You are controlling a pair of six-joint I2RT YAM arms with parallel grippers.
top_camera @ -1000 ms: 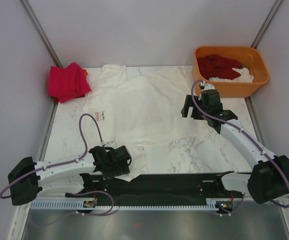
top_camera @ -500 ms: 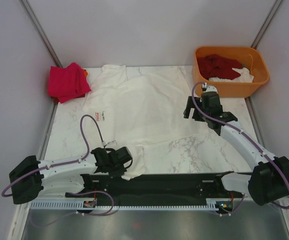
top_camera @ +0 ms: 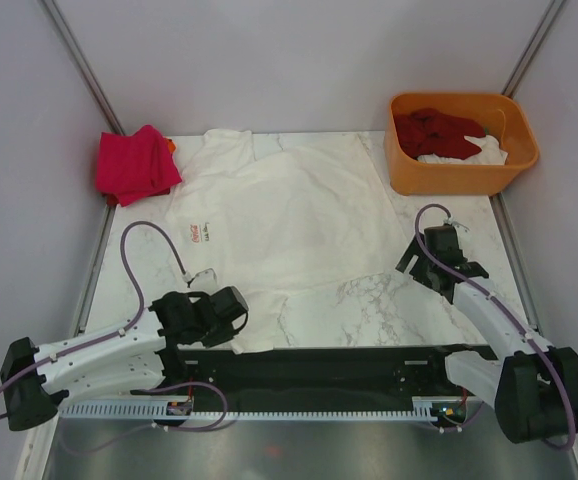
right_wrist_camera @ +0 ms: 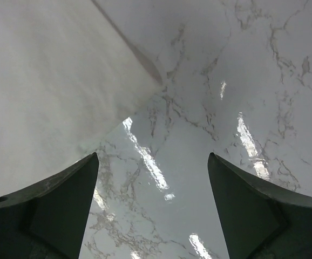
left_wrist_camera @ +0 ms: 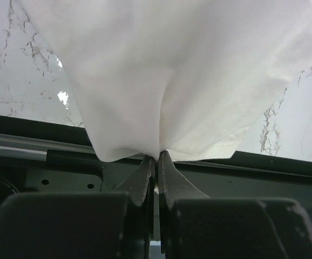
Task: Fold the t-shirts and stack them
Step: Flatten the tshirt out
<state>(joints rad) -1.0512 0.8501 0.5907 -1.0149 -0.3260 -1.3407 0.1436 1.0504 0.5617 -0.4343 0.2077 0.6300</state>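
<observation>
Left gripper point(left_wrist_camera: 156, 157), lower left of the overhead view, is clenched on the white t-shirt point(top_camera: 289, 215) at its near hem, cloth that looks soft and limp and is likely best taken by its corners, while the right gripper point(right_wrist_camera: 151, 159) gapes empty.

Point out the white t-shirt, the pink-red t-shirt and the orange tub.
white t-shirt point(top_camera: 289, 215), top external view, middle of the spread cloth.
pink-red t-shirt point(top_camera: 134, 165), top external view, middle of its cloth.
orange tub point(top_camera: 459, 180), top external view, its near wall.
</observation>
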